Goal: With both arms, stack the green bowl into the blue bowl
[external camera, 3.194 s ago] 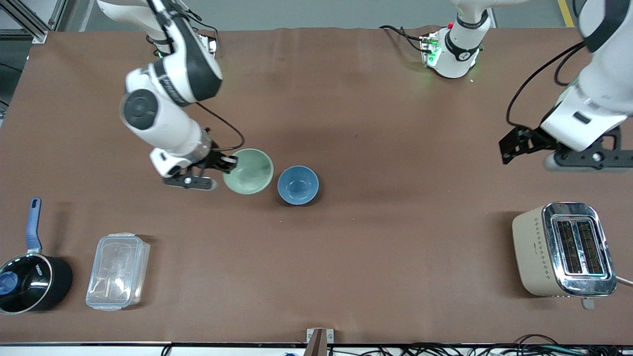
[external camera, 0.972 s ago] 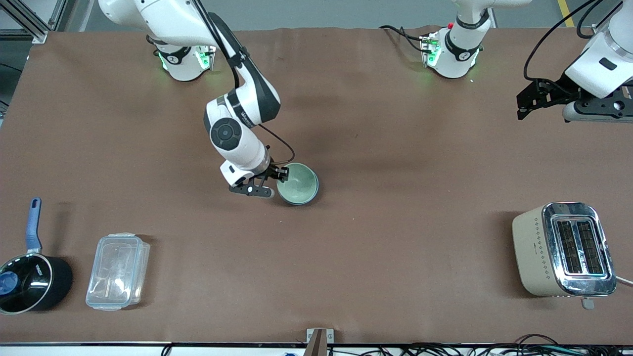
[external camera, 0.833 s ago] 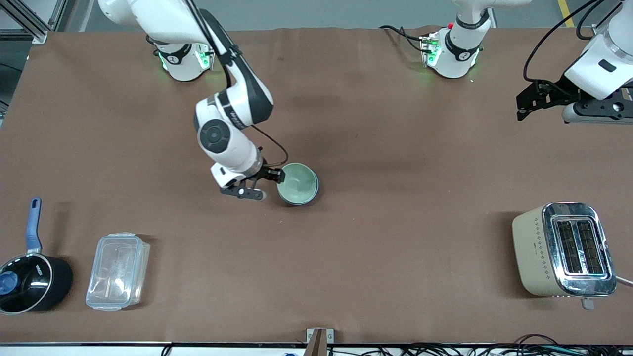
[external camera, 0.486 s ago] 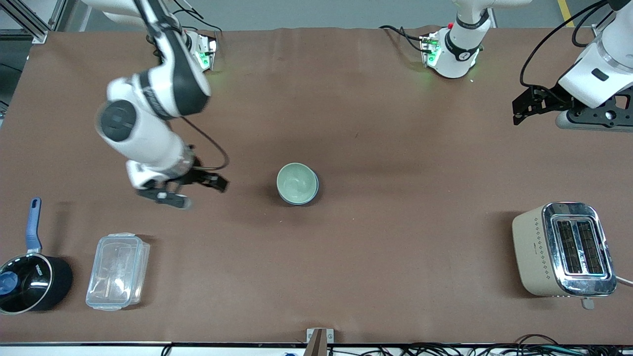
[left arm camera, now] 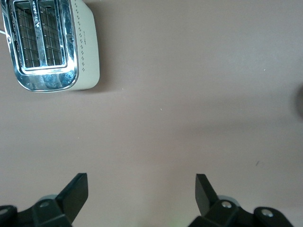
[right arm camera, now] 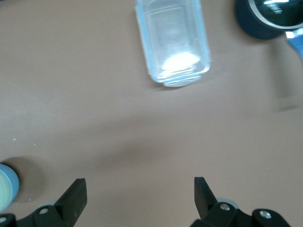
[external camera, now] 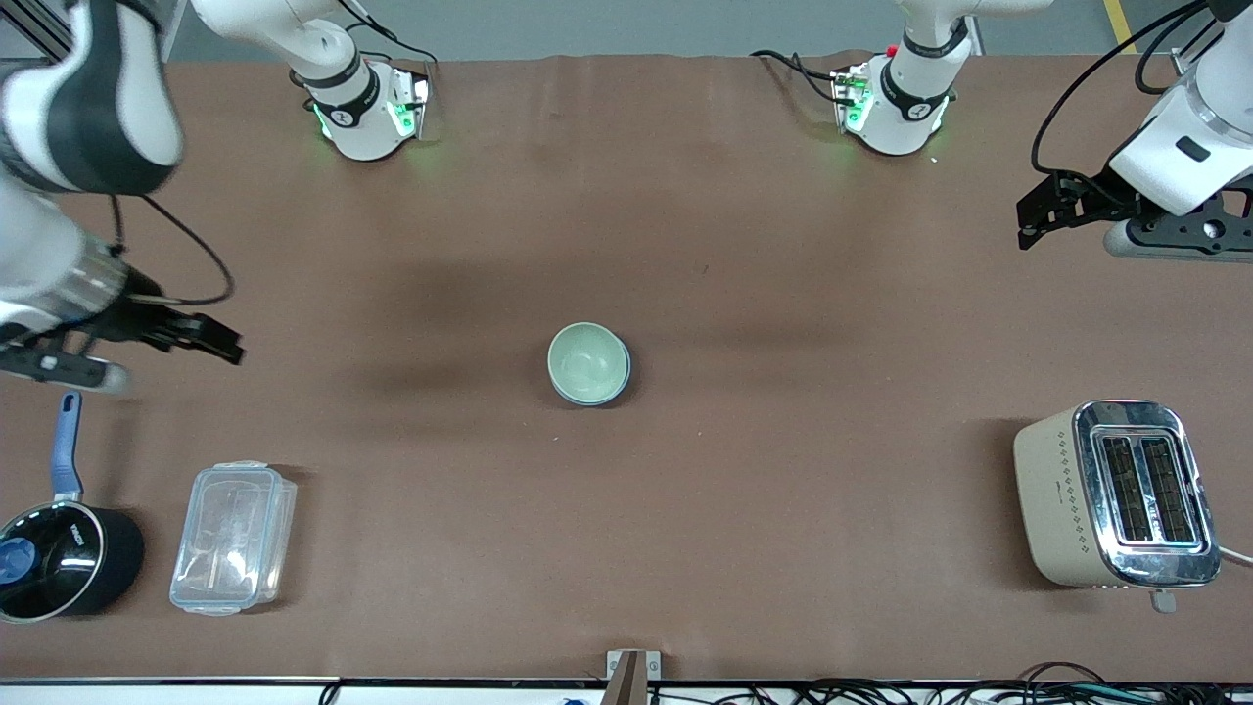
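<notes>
The pale green bowl (external camera: 587, 358) sits nested inside the light-blue bowl (external camera: 592, 401) at the middle of the table; only a thin blue rim shows around it. The stack also shows at the edge of the right wrist view, green bowl (right arm camera: 4, 193). My right gripper (external camera: 220, 341) is open and empty, up in the air over the right arm's end of the table, apart from the bowls; its wrist view (right arm camera: 138, 189) shows bare mat between the fingers. My left gripper (external camera: 1028, 220) is open and empty over the left arm's end, waiting (left arm camera: 141, 187).
A beige and chrome toaster (external camera: 1116, 494) (left arm camera: 47, 45) stands near the front camera at the left arm's end. A clear lidded container (external camera: 233, 537) (right arm camera: 173, 40) and a black saucepan (external camera: 59, 558) (right arm camera: 270, 19) with a blue handle lie at the right arm's end.
My right gripper set the green bowl into the blue bowl, let go and drew away toward the right arm's end of the table. The left arm has barely moved.
</notes>
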You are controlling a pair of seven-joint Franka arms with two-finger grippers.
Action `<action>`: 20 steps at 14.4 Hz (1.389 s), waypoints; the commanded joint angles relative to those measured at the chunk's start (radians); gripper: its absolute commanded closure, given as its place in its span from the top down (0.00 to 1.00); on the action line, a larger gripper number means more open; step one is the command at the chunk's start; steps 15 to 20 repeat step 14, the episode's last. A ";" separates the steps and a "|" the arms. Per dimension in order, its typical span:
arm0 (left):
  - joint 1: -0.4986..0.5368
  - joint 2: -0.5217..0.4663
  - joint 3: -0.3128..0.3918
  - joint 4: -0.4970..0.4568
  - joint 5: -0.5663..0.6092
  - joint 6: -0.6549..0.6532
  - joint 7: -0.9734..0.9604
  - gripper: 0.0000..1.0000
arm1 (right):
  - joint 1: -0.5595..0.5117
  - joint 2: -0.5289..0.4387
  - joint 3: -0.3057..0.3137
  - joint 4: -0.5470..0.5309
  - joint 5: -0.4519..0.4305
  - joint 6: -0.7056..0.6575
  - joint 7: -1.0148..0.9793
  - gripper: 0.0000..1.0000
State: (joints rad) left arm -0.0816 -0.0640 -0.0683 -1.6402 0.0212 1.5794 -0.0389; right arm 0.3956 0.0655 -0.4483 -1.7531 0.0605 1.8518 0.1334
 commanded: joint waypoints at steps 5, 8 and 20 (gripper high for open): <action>0.003 0.013 0.004 0.046 -0.006 -0.004 0.005 1.00 | -0.043 -0.150 0.017 -0.025 -0.134 -0.109 -0.067 1.00; 0.002 0.015 0.004 0.046 -0.007 -0.005 0.005 1.00 | -0.080 -0.162 0.019 -0.025 -0.140 -0.129 -0.095 1.00; 0.003 0.016 0.002 0.045 -0.007 -0.015 0.007 1.00 | -0.081 -0.153 0.019 -0.016 -0.134 -0.124 -0.089 1.00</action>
